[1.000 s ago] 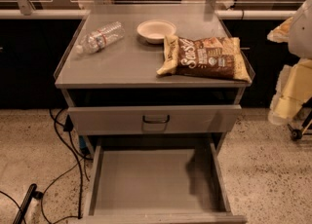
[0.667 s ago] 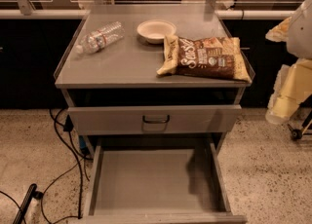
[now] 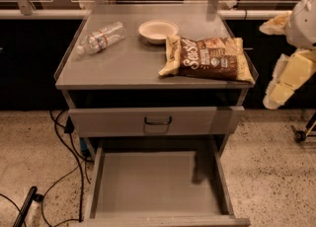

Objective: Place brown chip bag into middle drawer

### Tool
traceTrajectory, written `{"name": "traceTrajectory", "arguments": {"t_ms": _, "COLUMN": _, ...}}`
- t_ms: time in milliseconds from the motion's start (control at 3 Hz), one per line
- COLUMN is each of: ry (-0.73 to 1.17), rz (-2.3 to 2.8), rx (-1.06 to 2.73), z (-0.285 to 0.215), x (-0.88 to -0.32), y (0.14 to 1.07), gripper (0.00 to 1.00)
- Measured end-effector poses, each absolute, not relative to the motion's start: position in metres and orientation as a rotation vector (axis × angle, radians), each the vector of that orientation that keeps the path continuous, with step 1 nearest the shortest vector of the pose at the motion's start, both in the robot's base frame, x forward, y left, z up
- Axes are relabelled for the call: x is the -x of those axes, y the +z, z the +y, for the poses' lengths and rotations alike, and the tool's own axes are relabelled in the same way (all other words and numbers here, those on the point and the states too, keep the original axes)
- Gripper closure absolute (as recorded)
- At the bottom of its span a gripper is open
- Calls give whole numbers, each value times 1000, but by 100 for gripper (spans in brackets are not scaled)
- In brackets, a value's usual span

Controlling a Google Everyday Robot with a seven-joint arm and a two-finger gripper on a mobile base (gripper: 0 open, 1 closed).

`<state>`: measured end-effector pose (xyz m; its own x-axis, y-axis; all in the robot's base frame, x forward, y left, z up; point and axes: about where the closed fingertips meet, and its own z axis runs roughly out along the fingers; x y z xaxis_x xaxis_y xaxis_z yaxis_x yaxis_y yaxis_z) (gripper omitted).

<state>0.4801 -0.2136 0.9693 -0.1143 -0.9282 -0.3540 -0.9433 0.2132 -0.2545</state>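
The brown chip bag (image 3: 212, 59) lies flat on the right side of the grey cabinet top (image 3: 123, 65), with its right end at the top's right edge. The middle drawer (image 3: 153, 181) is pulled out below, an open grey tray with a bare floor. My arm and gripper (image 3: 284, 85) show as white and cream-yellow parts at the right edge of the camera view. They hang beside the cabinet, to the right of the bag and apart from it.
A white bowl (image 3: 158, 30) sits just behind the bag. A clear plastic water bottle (image 3: 101, 37) lies at the top's back left. A drawer with a dark handle (image 3: 158, 121) is above the open one. Black cables (image 3: 69, 171) run over the speckled floor at the left.
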Motion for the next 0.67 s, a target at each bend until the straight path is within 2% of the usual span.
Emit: {"name": "traceTrajectory", "arguments": {"t_ms": 667, "ry": 142, "rz": 1875, "rx": 1659, "z": -215, "x": -539, "y": 976, "gripper": 0}}
